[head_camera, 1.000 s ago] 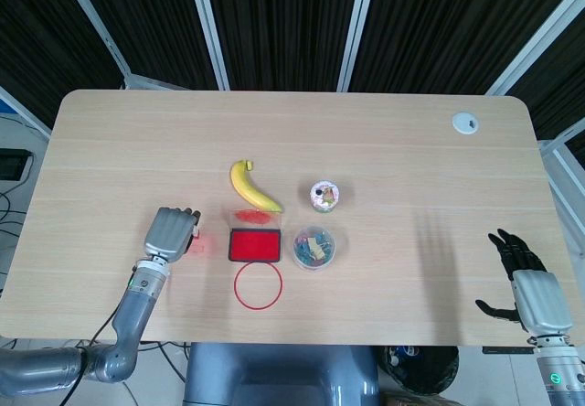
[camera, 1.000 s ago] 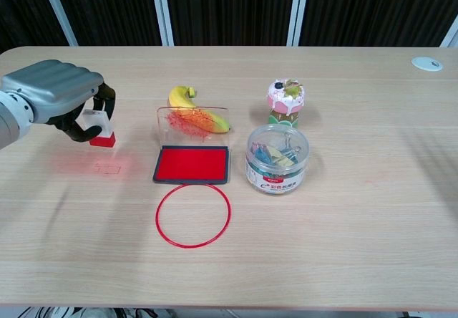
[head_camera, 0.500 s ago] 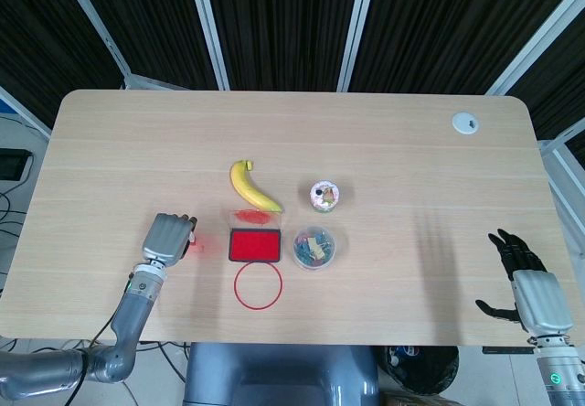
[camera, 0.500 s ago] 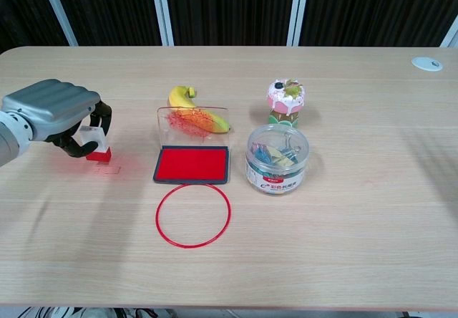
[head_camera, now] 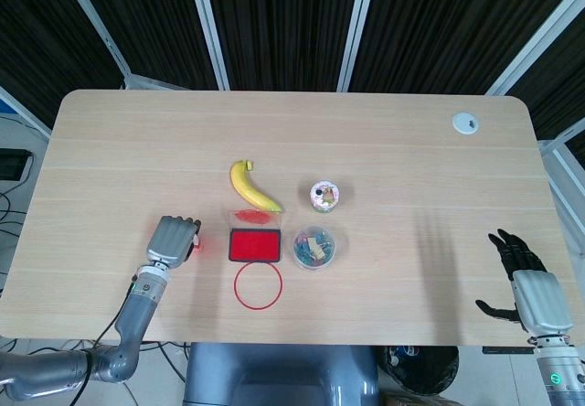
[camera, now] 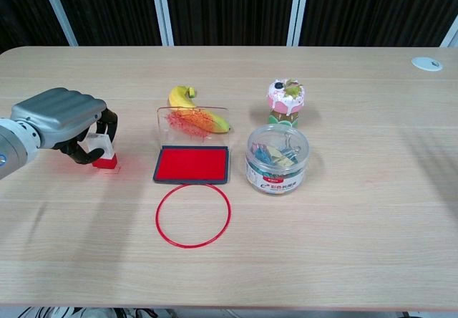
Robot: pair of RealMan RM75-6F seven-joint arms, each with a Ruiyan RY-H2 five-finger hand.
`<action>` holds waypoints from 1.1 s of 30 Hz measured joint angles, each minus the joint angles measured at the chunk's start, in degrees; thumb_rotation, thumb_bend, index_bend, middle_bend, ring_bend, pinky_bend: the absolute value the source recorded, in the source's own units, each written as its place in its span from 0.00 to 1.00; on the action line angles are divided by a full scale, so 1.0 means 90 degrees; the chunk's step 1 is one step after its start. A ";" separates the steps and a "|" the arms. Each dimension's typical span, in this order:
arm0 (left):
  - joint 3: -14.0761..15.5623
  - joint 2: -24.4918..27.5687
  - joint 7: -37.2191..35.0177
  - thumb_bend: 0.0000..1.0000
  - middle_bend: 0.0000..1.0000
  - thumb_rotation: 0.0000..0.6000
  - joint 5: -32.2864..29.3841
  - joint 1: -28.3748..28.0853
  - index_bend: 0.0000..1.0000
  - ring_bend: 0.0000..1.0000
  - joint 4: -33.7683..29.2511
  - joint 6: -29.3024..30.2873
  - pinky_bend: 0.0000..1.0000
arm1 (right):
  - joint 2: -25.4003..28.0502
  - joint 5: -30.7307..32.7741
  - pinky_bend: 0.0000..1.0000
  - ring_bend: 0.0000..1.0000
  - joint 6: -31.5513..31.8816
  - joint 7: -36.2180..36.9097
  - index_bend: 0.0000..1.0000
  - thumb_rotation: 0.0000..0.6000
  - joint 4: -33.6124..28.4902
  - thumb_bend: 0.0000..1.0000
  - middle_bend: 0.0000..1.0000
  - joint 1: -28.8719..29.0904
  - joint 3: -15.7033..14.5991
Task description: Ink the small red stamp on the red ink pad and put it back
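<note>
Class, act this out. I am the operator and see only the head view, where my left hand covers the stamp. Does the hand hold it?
Observer: Yes. In the chest view the left hand holds the stamp by its clear top.
Operator: Is it down on the table?
Observer: Its red base looks to be on the table or just above it, left of the ink pad and apart from it.
Operator: Is the pad open?
Observer: Yes. Its clear lid stands upright behind it, smeared red.
</note>
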 measured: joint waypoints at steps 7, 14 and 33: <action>-0.0028 -0.0074 0.0061 0.45 0.61 1.00 -0.0020 0.0028 0.60 0.49 0.0078 -0.0068 0.58 | -0.0001 0.0010 0.18 0.00 -0.0002 0.0000 0.00 1.00 -0.0001 0.13 0.00 -0.0001 0.0003; -0.0066 -0.0083 0.0108 0.42 0.57 1.00 -0.0031 0.0051 0.56 0.46 0.0082 -0.0098 0.56 | -0.0002 0.0020 0.18 0.00 -0.0003 -0.0017 0.00 1.00 -0.0008 0.13 0.00 -0.0002 0.0006; -0.0119 -0.0053 0.0361 0.38 0.50 1.00 -0.0217 0.0085 0.50 0.43 -0.0007 -0.0154 0.54 | 0.0002 0.0007 0.18 0.00 0.0002 -0.0019 0.00 1.00 -0.0023 0.13 0.00 -0.0006 0.0000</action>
